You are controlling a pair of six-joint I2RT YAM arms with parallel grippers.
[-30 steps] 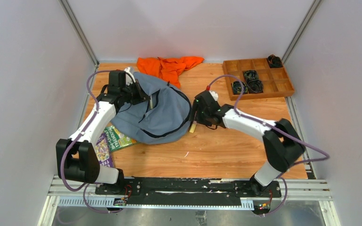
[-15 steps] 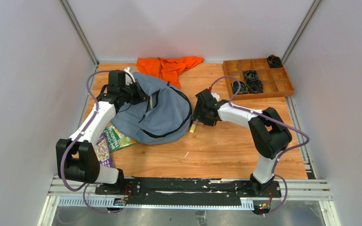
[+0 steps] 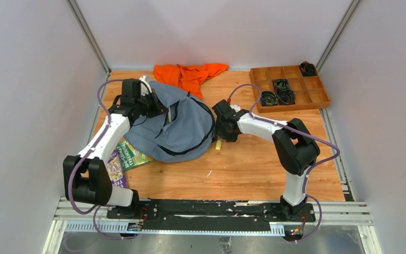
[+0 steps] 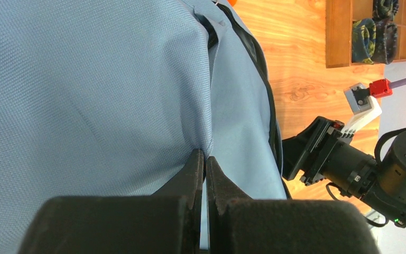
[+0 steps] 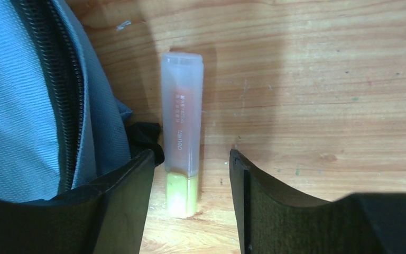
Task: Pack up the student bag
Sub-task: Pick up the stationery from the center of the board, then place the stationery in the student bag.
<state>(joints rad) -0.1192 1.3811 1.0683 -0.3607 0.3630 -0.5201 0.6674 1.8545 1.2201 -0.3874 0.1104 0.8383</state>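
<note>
The grey-blue student bag (image 3: pixel 177 124) lies on the table's left half, its dark zipper facing right. My left gripper (image 3: pixel 158 106) is shut on a fold of the bag's fabric (image 4: pixel 137 95) near its top edge. A yellow highlighter with a clear cap (image 5: pixel 181 127) lies on the wood by the bag's right edge; it also shows in the top view (image 3: pixel 218 143). My right gripper (image 5: pixel 191 159) is open, low over the table, with the highlighter's yellow end between its fingers and the bag's zipper (image 5: pixel 63 90) just left of it.
An orange cloth (image 3: pixel 190 74) lies at the back. A wooden compartment tray (image 3: pixel 289 87) with dark rolled-up patterned cloths stands back right. Two books (image 3: pixel 127 157) lie partly under the bag's front left. White walls enclose the table.
My right gripper has moved down and now straddles the highlighter. The left arm and the bag have not moved.
</note>
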